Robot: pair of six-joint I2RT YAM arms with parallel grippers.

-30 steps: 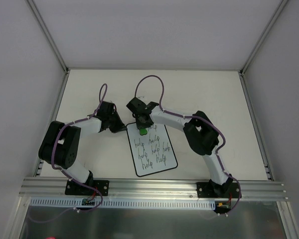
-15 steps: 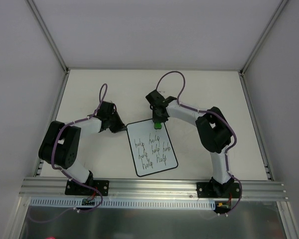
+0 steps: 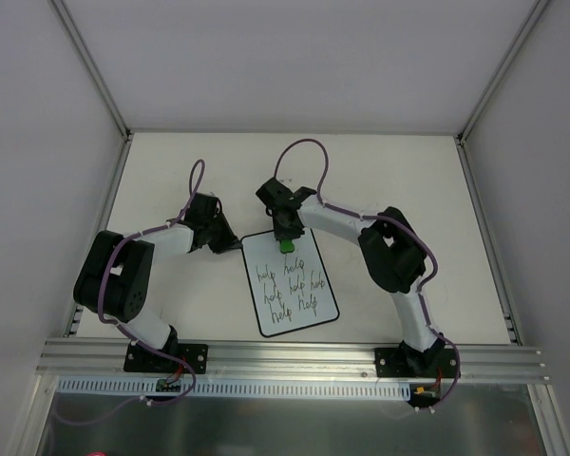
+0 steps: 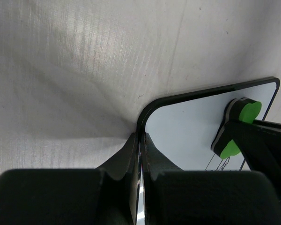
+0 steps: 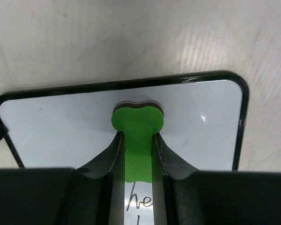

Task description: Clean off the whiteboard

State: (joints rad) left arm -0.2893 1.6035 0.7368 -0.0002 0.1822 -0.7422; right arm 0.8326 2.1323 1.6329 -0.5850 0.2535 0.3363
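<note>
The whiteboard (image 3: 307,255) lies flat on the table with several handwritten "help" words (image 3: 290,287) on its middle and lower part; its top strip is blank. My right gripper (image 3: 285,236) is shut on the green bone-shaped eraser (image 3: 286,244) and presses it on the board's top strip. In the right wrist view the eraser (image 5: 137,121) sits between the jaws of my right gripper (image 5: 138,137), near the board's far edge (image 5: 131,84). My left gripper (image 3: 236,245) is shut on the board's top left corner, with the board's edge (image 4: 141,126) between its fingers (image 4: 126,152).
The white table (image 3: 171,171) is fenced by metal rails on the left (image 3: 114,204) and right (image 3: 480,223). White walls stand behind and on both sides. Purple cables (image 3: 299,152) loop above both arms.
My right gripper swept the eraser right along the board's top strip, then back left to its middle. The left gripper and the board have not moved.
</note>
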